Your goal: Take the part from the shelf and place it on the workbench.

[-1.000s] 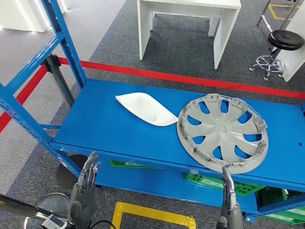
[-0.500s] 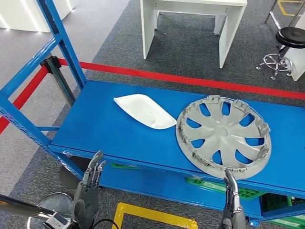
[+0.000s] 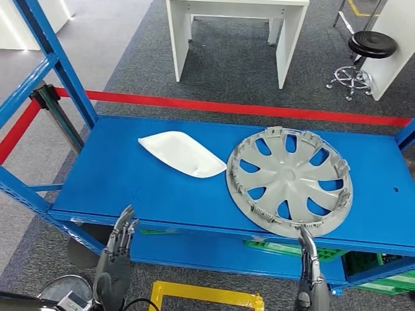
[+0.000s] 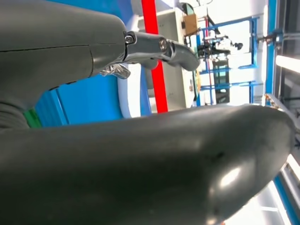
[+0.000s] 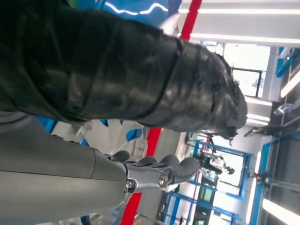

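Observation:
A grey wheel cover (image 3: pixel 290 180) lies flat on the blue shelf (image 3: pixel 122 175), right of centre and close to the front edge. Beside it, to its left and touching its rim, a white plastic shell part (image 3: pixel 180 154) lies on the shelf. My left hand (image 3: pixel 115 265) is below the shelf's front edge at the left, fingers straight and apart, holding nothing. Just under the wheel cover's near rim, my right hand (image 3: pixel 309 275) points its fingers up, empty. In the left wrist view the white part (image 4: pixel 129 96) shows past the fingers (image 4: pixel 159 47).
Blue shelf uprights (image 3: pixel 54 58) rise at the left. Green crates (image 3: pixel 274 247) sit on the lower level. Beyond the shelf are a red barrier belt (image 3: pixel 244 107), a white table (image 3: pixel 235 16) and a black stool (image 3: pixel 369 45). Yellow floor tape (image 3: pixel 205 295) lies near my feet.
The camera has shifted, so the whole scene slid left in the picture. Both hands keep the same pose below the shelf edge, and nothing on the shelf has moved.

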Motion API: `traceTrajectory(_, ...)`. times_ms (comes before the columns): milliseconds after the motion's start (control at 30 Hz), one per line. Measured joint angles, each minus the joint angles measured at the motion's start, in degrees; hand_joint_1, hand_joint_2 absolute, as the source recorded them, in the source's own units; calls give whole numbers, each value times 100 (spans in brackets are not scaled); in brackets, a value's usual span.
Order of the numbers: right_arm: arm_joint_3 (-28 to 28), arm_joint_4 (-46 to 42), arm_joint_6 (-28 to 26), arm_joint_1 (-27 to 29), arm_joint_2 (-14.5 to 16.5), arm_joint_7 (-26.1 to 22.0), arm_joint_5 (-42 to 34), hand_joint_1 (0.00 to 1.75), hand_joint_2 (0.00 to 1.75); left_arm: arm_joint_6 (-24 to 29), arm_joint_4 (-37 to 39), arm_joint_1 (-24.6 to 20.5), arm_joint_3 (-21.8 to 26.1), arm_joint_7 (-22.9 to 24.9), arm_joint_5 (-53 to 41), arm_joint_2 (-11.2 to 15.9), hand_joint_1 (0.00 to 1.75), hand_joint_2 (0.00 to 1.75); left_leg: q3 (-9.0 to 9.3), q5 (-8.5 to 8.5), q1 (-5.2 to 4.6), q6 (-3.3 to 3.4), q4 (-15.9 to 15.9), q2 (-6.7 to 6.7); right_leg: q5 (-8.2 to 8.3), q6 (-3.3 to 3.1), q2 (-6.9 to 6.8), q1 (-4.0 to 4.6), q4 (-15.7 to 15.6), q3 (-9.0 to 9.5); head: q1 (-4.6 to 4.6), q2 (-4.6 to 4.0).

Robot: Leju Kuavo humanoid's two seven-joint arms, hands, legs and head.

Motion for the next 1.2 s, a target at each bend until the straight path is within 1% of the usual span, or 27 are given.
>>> traceTrajectory(33, -5, -1, 8, 0, 0, 1, 8, 0, 0, -1, 0, -2, 0, -2, -2, -3, 0, 0, 30, 14, 14, 23, -46, 50, -64, 28, -60, 4, 93, -52, 20, 0)
traceTrajectory(67, -9, -1, 18, -3, 0, 2, 14, 0, 0, -3, 0, -1, -1, -3, -5, -6, 0, 0, 59, 25, 28, 43, -84, 107, -184, 49, -143, 9, 309, -165, 51, 0)
traceTrajectory(133, -17, 0, 46, -5, 0, 8, 26, 0, 0, -11, 1, 5, -1, -4, -8, -7, 0, 0, 83, 15, 24, 70, -103, 219, -508, 84, -297, 5, 1040, -542, 112, -1)
traceTrajectory(167, -20, 1, 60, -2, 0, 13, 30, 0, 0, -14, 2, 7, -1, -4, -9, -7, 0, 0, 88, 4, 20, 77, -100, 279, -615, 99, -324, 2, 1384, -735, 126, -1)
traceTrajectory(200, -22, 3, 69, 3, 0, 18, 34, 0, 0, -16, 3, 7, -1, -4, -9, -7, 0, 0, 98, -10, 16, 79, -99, 338, -628, 111, -339, 1, 1572, -852, 131, -1)
traceTrajectory(233, -23, 4, 74, 6, 0, 21, 36, 0, 0, -16, 4, 7, -1, -4, -9, -7, 0, 0, 114, -26, 15, 74, -98, 392, -542, 117, -353, 1, 1561, -866, 133, -1)
traceTrajectory(267, -24, 5, 77, 8, 0, 26, 39, 0, 0, -16, 4, 6, -1, -4, -9, -7, 0, 0, 145, -50, 15, 64, -95, 446, -347, 115, -391, 0, 1299, -744, 136, -1)
traceTrajectory(300, -26, 6, 78, 9, 0, 35, 41, 0, 0, -17, 4, 6, -1, -4, -9, -7, 0, 0, 183, -82, 13, 45, -91, 496, -128, 107, -480, 2, 892, -544, 141, -1)
traceTrajectory(333, -29, 8, 78, 4, 0, 46, 43, 0, 0, -16, 4, 6, -1, -4, -9, -7, 0, 0, 217, -115, -1, 20, -84, 543, 12, 89, -625, 22, 512, -347, 151, -1)
traceTrajectory(367, -32, 9, 79, -2, 1, 56, 45, 0, 0, -16, 4, 6, 0, -4, -9, -6, 0, 0, 245, -152, -22, -8, -70, 587, 107, 51, -745, 37, 205, -180, 162, -1)
traceTrajectory(400, -37, 10, 79, -6, 1, 66, 47, 0, 0, -16, 4, 7, 0, -5, -9, -6, 0, 0, 262, -179, -45, -37, -58, 633, 113, 11, -824, 54, 65, -106, 159, -1)
traceTrajectory(433, -42, 11, 80, -6, 2, 69, 48, 0, 0, -16, 4, 8, 0, -6, -9, -5, 0, 0, 273, -195, -65, -60, -52, 684, 81, -32, -834, 71, 50, -95, 149, -1)
traceTrajectory(500, -51, 12, 80, 9, 4, 69, 48, 0, 0, -16, 4, 4, 0, -8, -10, -4, 0, 0, 301, -241, -65, -107, -41, 767, 92, -106, -700, 56, 43, -102, 123, -1)
traceTrajectory(533, -56, 12, 80, 12, 7, 68, 48, 0, 0, -15, 4, 1, 1, -10, -10, -4, 0, 0, 288, -312, -53, -133, 30, 696, 95, -139, -633, 44, 40, -100, 108, -1)
traceTrajectory(567, -61, 11, 80, 10, 11, 68, 48, 0, 0, -13, 4, 2, 1, -13, -11, -4, 0, 0, 222, -438, -41, -161, 208, 579, 101, -169, -568, 29, 33, -95, 90, -1)
traceTrajectory(600, -68, 11, 85, 7, 15, 68, 49, 0, 0, -8, 4, 9, 1, -16, -11, -3, 0, 0, 86, -611, -29, -182, 516, 434, 103, -196, -513, 21, 30, -91, 60, -1)
traceTrajectory(633, -75, 13, 96, 4, 17, 68, 54, 0, 0, -3, 4, 20, 1, -24, -10, -2, 0, 0, -110, -800, -23, -195, 928, 315, 100, -216, -457, 21, 30, -90, 28, -1)
traceTrajectory(667, -82, 16, 111, 2, 17, 69, 65, 0, 44, 3, 4, 33, 2, -32, -10, -1, 0, 0, -318, -944, -21, -199, 1329, 273, 96, -231, -406, 26, 31, -86, 3, -1)
traceTrajectory(700, -89, 21, 126, 2, 17, 73, 89, 0, 87, 5, 4, 42, 3, -47, -7, 0, 0, 0, -484, -1003, -21, -198, 1614, 262, 91, -241, -361, 32, 31, -78, -16, -1)
traceTrajectory(733, -95, 27, 130, 0, 17, 91, 146, 0, 131, 3, 4, 49, 4, -68, -3, 2, 0, 0, -558, -927, -21, -186, 1679, 260, 86, -246, -316, 41, 32, -64, -28, 0)
traceTrajectory(767, -100, 33, 119, -5, 17, 121, 224, 0, 175, -3, 4, 52, 5, -88, 1, 3, 0, 0, -531, -744, -22, -164, 1520, 258, 79, -248, -277, 48, 32, -43, -37, 0)
traceTrajectory(833, -102, 46, 72, -20, 17, 216, 382, 0, 175, -17, 4, 57, 8, -133, 5, 5, 0, 0, -256, -257, -22, -115, 749, 243, 55, -242, -226, 71, 35, 6, -48, 0)
traceTrajectory(867, -102, 54, 47, -27, 17, 258, 422, 0, 175, -21, 4, 58, 8, -154, 4, 5, 0, 0, -125, -105, -10, -148, 406, 227, 31, -242, -210, 93, 50, 16, -54, -1)
traceTrajectory(900, -101, 62, 26, -32, 17, 282, 440, 0, 131, -22, 3, 63, 9, -173, 1, 5, 0, 0, -39, -32, -1, -170, 176, 212, 15, -237, -202, 114, 61, 16, -46, -1)
traceTrajectory(967, -102, 81, -8, -36, 17, 254, 433, 0, 44, -26, 2, 72, 13, -191, -10, 6, 0, 0, -11, -32, 3, -214, 74, 194, -2, -226, -196, 135, 77, 0, -21, -1)
traceTrajectory(1000, -102, 87, -23, -39, 17, 223, 425, 0, 0, -32, 2, 77, 17, -192, -13, 6, 0, 0, -16, -35, -10, -186, 75, 192, 7, -211, -198, 128, 68, 0, -4, 0)
traceTrajectory(1200, -107, 113, -100, -74, 20, 401, 383, 0, 0, -36, 2, 84, 39, -211, -17, 7, 0, 0, -19, -37, -54, -118, 79, 188, 23, -157, -200, 89, 42, 11, 0, -1)
